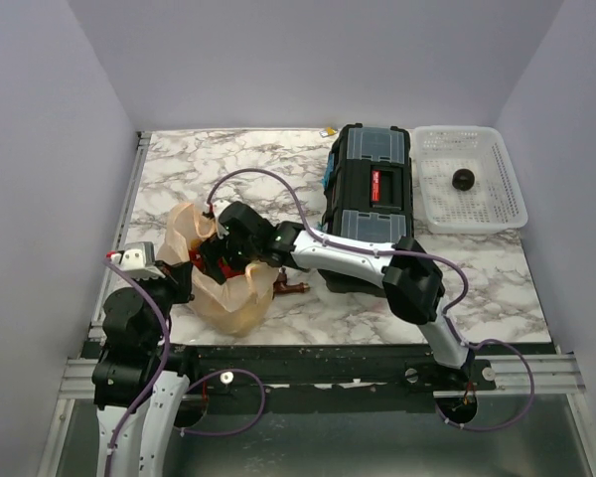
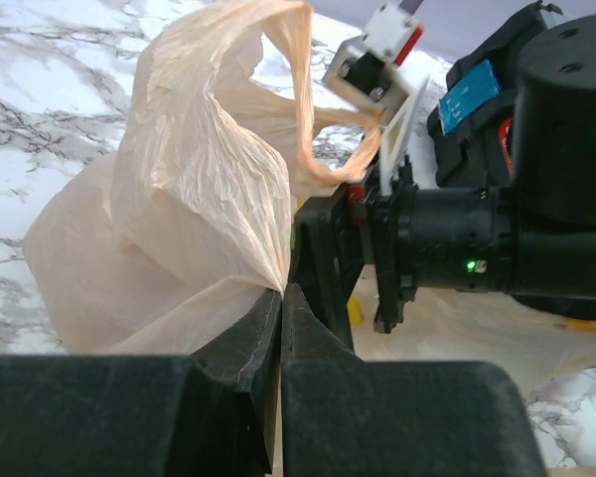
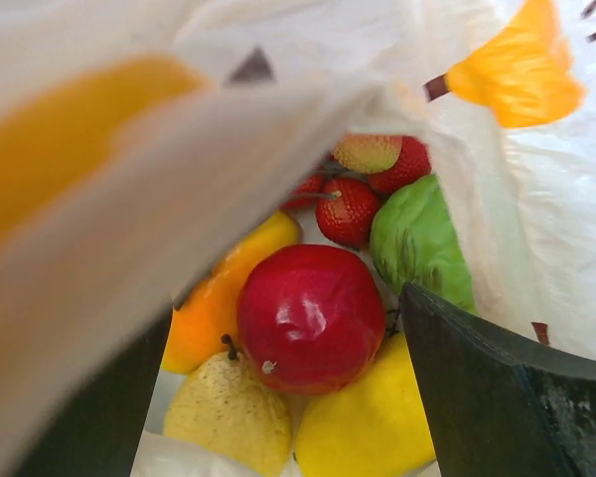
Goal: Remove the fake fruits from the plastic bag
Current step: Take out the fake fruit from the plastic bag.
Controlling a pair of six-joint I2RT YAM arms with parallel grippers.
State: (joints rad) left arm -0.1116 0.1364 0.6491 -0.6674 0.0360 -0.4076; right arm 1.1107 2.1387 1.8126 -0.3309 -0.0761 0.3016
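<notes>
The peach-orange plastic bag (image 1: 228, 303) lies at the table's front left, its mouth held up. My left gripper (image 1: 184, 273) is shut on the bag's edge (image 2: 179, 219), with the film pinched between the fingertips (image 2: 281, 296). My right gripper (image 1: 219, 253) reaches into the bag and is open (image 3: 278, 328). Its fingers stand on either side of a red ball (image 3: 313, 318) without touching it. Around it lie a green fruit (image 3: 417, 238), a yellow oval (image 3: 372, 427), a pale yellow pear (image 3: 228, 412), an orange-yellow piece (image 3: 214, 298) and red berries (image 3: 353, 204). A dark ball (image 1: 463, 180) sits in the white basket.
A black toolbox (image 1: 370, 194) stands right of the bag, close behind my right arm. The white perforated basket (image 1: 517, 214) is at the back right. A brown metal tap (image 1: 293, 288) lies beside the bag. Walls enclose the table on three sides.
</notes>
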